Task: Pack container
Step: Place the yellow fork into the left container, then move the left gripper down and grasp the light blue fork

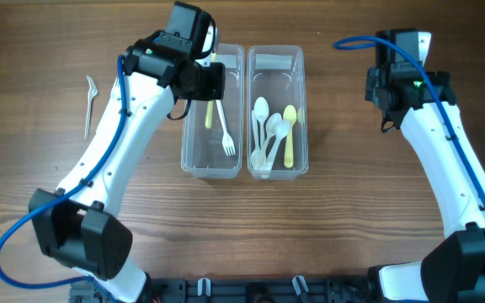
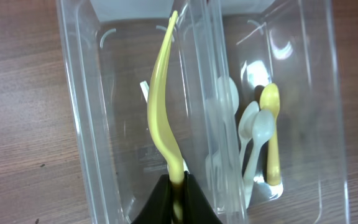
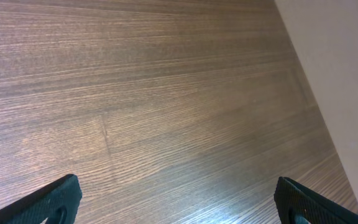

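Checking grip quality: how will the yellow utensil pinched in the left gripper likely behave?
The yellow utensil looks like thin plastic, so it is probably light and slightly bendy. Pinched near its middle by the left gripper, its free ends could pivot. Its glossy surface may slip.

— What is the left gripper doing?
— Holding a yellow utensil above the left tub, upper centre, beside a white fork.
— And the right tub?
— Spoons are lying in it; a white utensil is lying upper left.
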